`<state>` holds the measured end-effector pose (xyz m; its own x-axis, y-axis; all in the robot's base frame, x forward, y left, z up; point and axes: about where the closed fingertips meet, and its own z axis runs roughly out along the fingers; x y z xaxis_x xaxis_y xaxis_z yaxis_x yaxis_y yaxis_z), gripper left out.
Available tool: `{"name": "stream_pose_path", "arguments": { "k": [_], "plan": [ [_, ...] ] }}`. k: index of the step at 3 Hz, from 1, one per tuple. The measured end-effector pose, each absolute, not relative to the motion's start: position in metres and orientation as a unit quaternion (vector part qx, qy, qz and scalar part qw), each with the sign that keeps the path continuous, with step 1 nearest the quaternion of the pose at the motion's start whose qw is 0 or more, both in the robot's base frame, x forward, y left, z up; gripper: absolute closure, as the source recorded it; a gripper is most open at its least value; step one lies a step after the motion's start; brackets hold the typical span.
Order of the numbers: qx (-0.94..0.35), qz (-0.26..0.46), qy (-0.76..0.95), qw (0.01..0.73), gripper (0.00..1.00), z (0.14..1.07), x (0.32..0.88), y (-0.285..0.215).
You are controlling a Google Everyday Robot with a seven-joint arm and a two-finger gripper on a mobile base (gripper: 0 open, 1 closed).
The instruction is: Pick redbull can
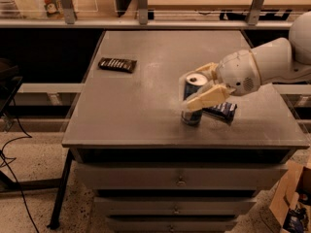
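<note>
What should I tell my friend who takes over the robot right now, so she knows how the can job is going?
Gripper: at the redbull can, around its upper half; whether it grips cannot be judged.
Redbull can: upright on the table, front right, not lifted.
Far snack bar sits back left; near snack bar lies just right of the can, under the arm. Leave both.
Done: reach to the can.
Left: secure the grip, lift.
</note>
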<state>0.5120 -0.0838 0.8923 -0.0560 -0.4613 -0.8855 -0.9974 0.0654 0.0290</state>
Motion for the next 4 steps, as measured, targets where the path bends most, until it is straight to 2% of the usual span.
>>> {"name": "stream_pose_path", "arguments": {
  "k": [1, 2, 4],
  "plan": [
    [-0.576, 0.366, 0.609, 0.404, 0.39, 0.931, 0.514, -0.091],
    [-0.576, 0.364, 0.6, 0.419, 0.46, 0.955, 0.514, -0.099],
    [-0.566, 0.378, 0.604, 0.413, 0.44, 0.954, 0.513, -0.104]
  ]
}}
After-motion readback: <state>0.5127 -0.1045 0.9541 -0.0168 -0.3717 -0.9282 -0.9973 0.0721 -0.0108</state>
